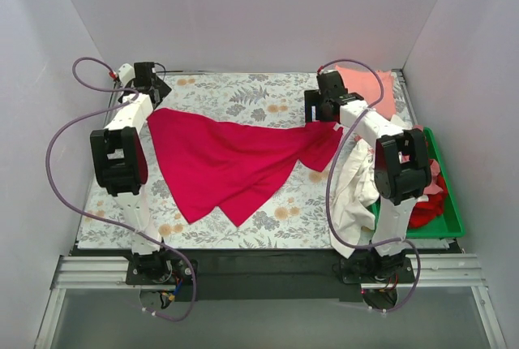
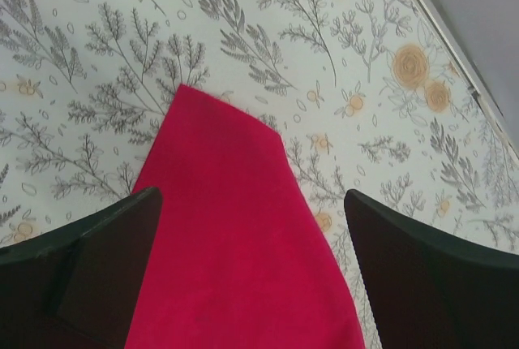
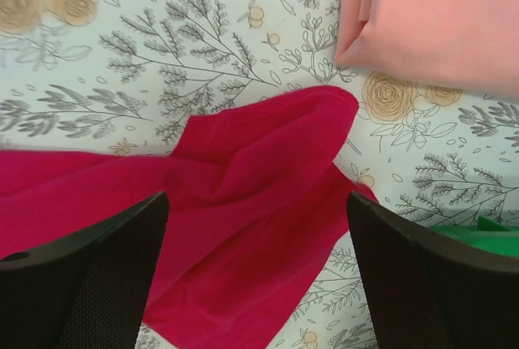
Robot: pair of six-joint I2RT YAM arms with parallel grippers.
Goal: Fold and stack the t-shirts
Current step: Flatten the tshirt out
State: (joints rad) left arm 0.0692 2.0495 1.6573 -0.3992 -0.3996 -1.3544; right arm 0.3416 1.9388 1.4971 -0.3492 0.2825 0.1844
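Black fingers (image 2: 97, 268) of the left gripper (image 2: 251, 203) stand wide apart with a corner of the crimson shirt (image 1: 227, 162) lying between them, unclamped. The right gripper (image 3: 258, 203) is likewise spread open over the shirt's opposite end, where the cloth is bunched into a rolled fold; it holds nothing.

The crimson shirt sprawls across the middle of the table (image 1: 243, 97), rumpled, with a ridge running along it and its near hem in uneven points. From above, the left gripper hangs over its far-left corner and the right gripper over its far-right corner.

Just beyond that far-right corner, and apart from it, lies a pink shirt (image 3: 438, 16), folded flat. To the right of the crimson shirt a white shirt (image 1: 353, 187) droops under the right arm, and farther right again a green tray (image 1: 450, 219) holds red cloth (image 1: 426, 207).

By the look of it, the step in hand is laying the crimson shirt out flat, with no fold begun. The next move would call for both grippers to draw back from the far corners, the left one moving in over the shirt's left part.
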